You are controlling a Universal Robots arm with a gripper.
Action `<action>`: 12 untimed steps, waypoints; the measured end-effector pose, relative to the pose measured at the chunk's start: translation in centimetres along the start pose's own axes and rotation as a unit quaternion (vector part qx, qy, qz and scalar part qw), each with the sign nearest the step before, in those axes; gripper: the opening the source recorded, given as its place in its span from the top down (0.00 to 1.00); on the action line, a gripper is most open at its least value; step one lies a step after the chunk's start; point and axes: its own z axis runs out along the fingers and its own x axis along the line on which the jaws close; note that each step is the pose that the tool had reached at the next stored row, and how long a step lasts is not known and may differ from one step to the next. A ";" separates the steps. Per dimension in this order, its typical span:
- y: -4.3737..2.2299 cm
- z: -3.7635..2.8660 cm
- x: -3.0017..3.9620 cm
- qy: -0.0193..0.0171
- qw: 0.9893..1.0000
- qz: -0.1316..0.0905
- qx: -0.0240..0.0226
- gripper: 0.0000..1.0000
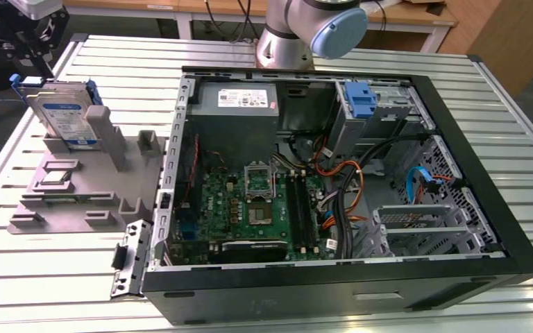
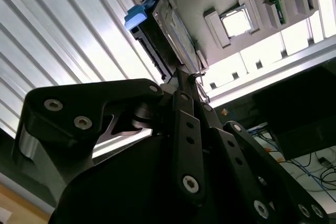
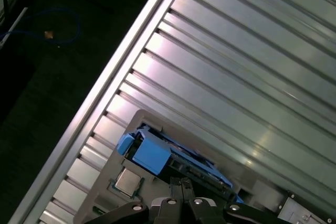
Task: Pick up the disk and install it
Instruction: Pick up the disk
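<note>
I am logging the pick-up step as not yet done: the end effector (image 3: 179, 184), clenched on nothing, is hovering just above the disk (image 1: 63, 112), which is standing upright in the grey fixture (image 1: 72, 193) on the tabletop (image 1: 53, 267), so a grasp is calling for opening first.

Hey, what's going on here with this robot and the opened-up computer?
The robot arm's claw is right at the top edge of the disk. The disk stands on edge in a grey holder on the slatted metal table, at the exterior view's left. The claw has not gripped it. The open computer case lies beside the holder, and the disk is not yet installed.
</note>
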 end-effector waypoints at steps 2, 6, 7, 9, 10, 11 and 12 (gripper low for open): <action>0.00 0.00 0.00 0.000 1.000 -0.004 0.000 0.90; 0.00 0.00 0.00 0.001 1.000 -0.012 0.000 0.90; 0.00 0.00 0.00 0.001 1.000 -0.014 0.000 0.90; 0.00 0.00 0.00 0.001 1.000 -0.018 0.000 0.90; 0.00 0.00 0.00 0.001 1.000 -0.020 0.000 0.90; 0.00 0.00 0.00 0.001 1.000 -0.021 0.000 0.90; 0.00 0.00 0.00 0.001 1.000 -0.023 0.000 0.90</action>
